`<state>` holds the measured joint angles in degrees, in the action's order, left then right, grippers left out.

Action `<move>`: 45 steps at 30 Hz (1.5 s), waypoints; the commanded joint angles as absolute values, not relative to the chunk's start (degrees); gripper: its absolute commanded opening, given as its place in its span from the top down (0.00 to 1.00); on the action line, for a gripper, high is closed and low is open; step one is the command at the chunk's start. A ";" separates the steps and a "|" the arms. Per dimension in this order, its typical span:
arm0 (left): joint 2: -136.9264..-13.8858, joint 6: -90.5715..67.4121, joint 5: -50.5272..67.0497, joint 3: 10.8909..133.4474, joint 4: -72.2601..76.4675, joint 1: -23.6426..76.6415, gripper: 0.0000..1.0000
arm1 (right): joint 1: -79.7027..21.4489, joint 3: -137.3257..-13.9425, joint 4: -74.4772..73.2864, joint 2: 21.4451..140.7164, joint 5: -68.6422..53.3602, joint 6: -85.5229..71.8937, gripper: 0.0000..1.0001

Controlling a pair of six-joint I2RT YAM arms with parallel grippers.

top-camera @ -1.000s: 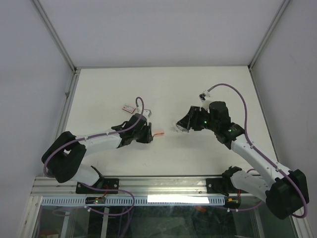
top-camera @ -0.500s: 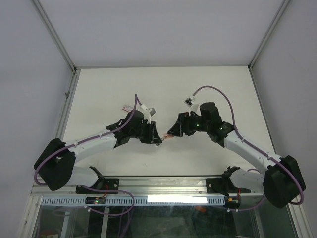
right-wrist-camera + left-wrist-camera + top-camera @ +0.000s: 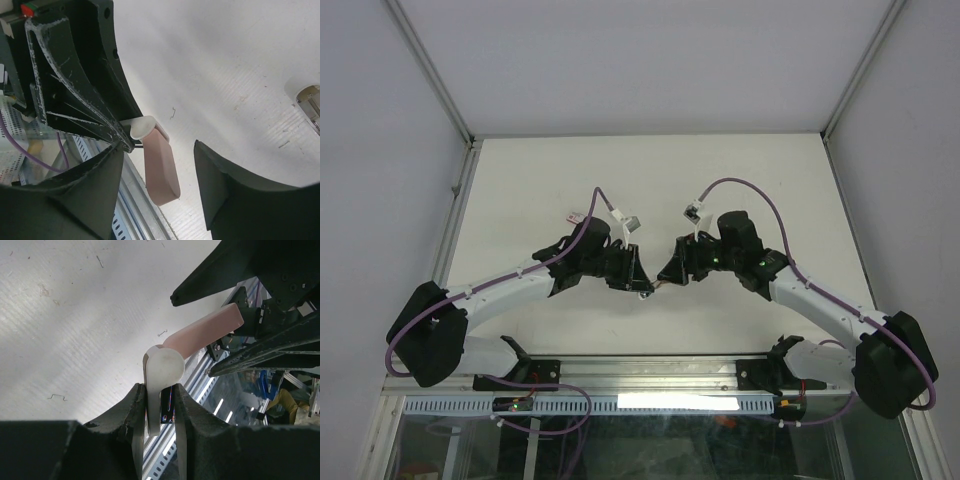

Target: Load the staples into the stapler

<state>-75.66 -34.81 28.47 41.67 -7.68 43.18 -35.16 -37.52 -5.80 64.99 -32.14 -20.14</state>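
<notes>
clamping the stapler, left gripper — right gripper wide around its lid.

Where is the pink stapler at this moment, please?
The stapler is clamped, hinged open, in the left gripper over the near middle of the table; its pink top lies between the open fingers of the right gripper.

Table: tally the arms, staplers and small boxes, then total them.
Arms: 2 (left arm, right arm)
Pink stapler: 1
Red-and-white box: 1
Total: 4
</notes>
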 commanded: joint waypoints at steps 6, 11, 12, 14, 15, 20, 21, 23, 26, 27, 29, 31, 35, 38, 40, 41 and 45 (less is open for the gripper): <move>-74.12 -36.29 31.01 45.34 -5.59 43.63 1.00 | -35.87 -37.02 -3.42 64.97 -36.45 -17.42 0.55; -74.18 -36.31 31.37 45.56 -5.56 43.65 1.00 | -35.95 -36.83 -3.27 65.06 -36.85 -17.27 0.70; -74.17 -36.23 31.38 45.62 -5.50 43.67 1.00 | -35.95 -36.87 -3.28 64.91 -36.71 -17.33 0.76; -74.25 -36.01 31.01 45.69 -5.50 43.65 0.92 | -35.99 -36.74 -3.13 64.42 -36.02 -17.77 0.85; -74.21 -35.95 30.69 45.78 -5.50 43.66 0.81 | -35.95 -36.66 -3.16 64.04 -35.63 -18.04 0.89; -72.60 -36.52 28.37 46.10 -5.54 42.21 0.12 | -35.95 -39.05 -11.73 63.28 -27.20 -20.96 1.00; -71.66 -36.25 27.36 46.18 -5.85 41.67 0.04 | -35.99 -39.94 -14.63 63.34 -24.81 -21.97 1.00; -69.15 -34.77 24.23 46.54 -7.49 40.25 0.01 | -35.80 -41.50 -20.43 63.51 -20.77 -24.05 1.00; -66.05 -30.06 18.93 49.60 -12.64 37.48 0.01 | -34.88 -43.23 -28.74 63.75 -16.75 -28.07 1.00; -65.33 -28.27 16.87 51.05 -14.34 36.61 0.01 | -34.30 -43.38 -31.06 63.60 -15.66 -29.44 1.00; -64.26 -24.43 15.38 53.73 -17.04 34.12 0.01 | -32.69 -43.36 -34.60 62.82 -13.56 -32.39 1.00; -63.69 -22.30 14.44 56.02 -18.89 31.78 0.01 | -30.09 -42.85 -37.17 61.50 -11.77 -34.69 0.99; -62.87 -19.33 12.70 57.17 -19.71 27.68 0.01 | -24.31 -40.63 -39.30 60.66 -9.93 -35.74 0.98; -62.60 -17.83 9.71 56.36 -19.69 26.24 0.01 | -20.92 -39.42 -39.81 61.33 -9.27 -35.39 0.98; -62.58 -17.34 8.80 55.84 -19.63 25.52 0.01 | -18.65 -38.85 -39.57 61.35 -8.63 -35.06 0.98; -62.58 -17.19 8.65 55.55 -19.46 25.39 0.01 | -17.47 -38.56 -39.25 61.35 -8.41 -34.74 0.98; -62.66 -16.49 8.16 54.47 -19.16 25.06 0.01 | -12.53 -36.73 -36.00 62.41 -11.20 -33.58 0.98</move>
<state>-63.37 -19.20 10.24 55.24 -20.01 25.65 -16.19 -37.47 -39.00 61.98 -10.00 -33.91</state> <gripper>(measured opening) 0.989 0.292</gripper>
